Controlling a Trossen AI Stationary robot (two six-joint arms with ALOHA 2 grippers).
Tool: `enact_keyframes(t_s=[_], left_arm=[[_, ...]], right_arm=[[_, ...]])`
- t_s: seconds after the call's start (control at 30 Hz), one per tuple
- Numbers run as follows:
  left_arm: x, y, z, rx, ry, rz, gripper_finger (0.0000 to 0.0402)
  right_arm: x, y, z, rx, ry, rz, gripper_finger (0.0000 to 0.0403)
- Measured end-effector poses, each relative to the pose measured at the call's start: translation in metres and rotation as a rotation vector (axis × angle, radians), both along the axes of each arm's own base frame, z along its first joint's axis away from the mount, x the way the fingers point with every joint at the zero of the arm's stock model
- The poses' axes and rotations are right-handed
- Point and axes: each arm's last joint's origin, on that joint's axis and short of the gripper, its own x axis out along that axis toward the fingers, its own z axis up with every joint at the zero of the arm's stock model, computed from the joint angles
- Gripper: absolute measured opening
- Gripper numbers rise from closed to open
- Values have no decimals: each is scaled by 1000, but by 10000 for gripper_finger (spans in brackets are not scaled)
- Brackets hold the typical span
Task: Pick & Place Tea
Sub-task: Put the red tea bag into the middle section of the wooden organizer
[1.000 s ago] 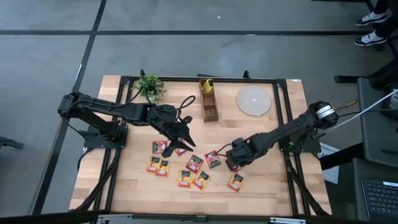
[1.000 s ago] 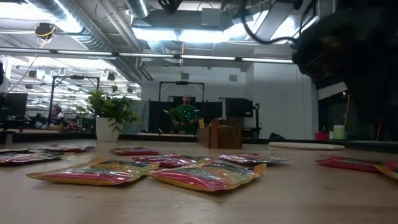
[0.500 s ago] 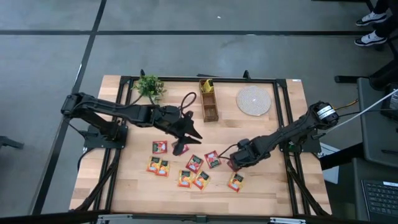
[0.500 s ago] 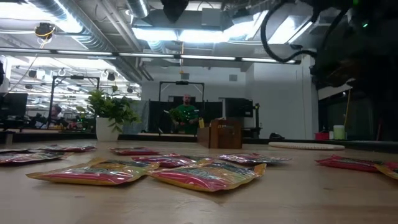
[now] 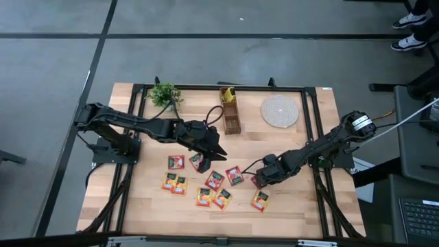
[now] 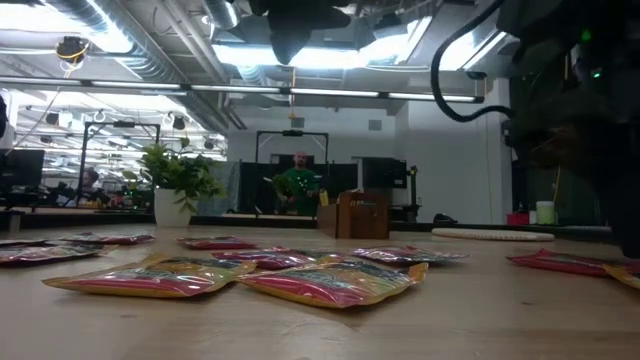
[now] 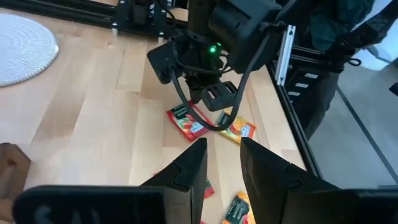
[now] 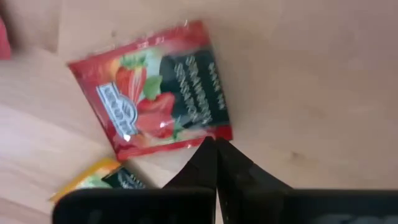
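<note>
A red tea sachet [image 8: 152,90] on the wooden table carried strawberry artwork, a small white logo panel and a dark label with pale lettering (it reads "STRAWBERRY SENSATION"). No other wording, brand name, number or sign could be read in any view.

Your inventory by colour:
- Tea sachets [image 5: 206,185]: red, orange and yellow foil, each with a dark label panel; the red sachet [image 8: 152,87] carries a strawberry print with green leaves and pale lettering.
- Table [image 5: 295,206]: pale blond wood, framed in black.
- Mat [image 5: 279,110]: off-white, woven in rings.
- Potted plant [image 5: 164,95]: green leaves.
- Box [image 5: 230,113]: brown wood.
- Both arms: black; you will see 1 green light [image 7: 216,48].
</note>
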Motion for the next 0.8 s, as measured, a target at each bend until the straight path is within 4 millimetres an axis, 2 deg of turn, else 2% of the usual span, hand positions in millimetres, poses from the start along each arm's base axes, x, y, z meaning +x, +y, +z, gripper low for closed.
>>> enact_keyframes(t_s=[0.2,0.33,0.5,0.63,0.8], left_arm=[[1,3,1,4,-9,39,92],[1,4,1,15,-9,65,92],[1,4,1,-21,-2,85,92],[1,4,1,-9,-4,84,92],[1,4,1,2,-6,92,92]], right_arm=[[-4,-2,8,-6,-7,-28,0],[-8,1,12,-21,-17,-209,0],[-14,15,19,-32,-65,-450,0],[-15,19,19,0,-59,-469,1],[-13,15,19,-2,-55,-498,2]])
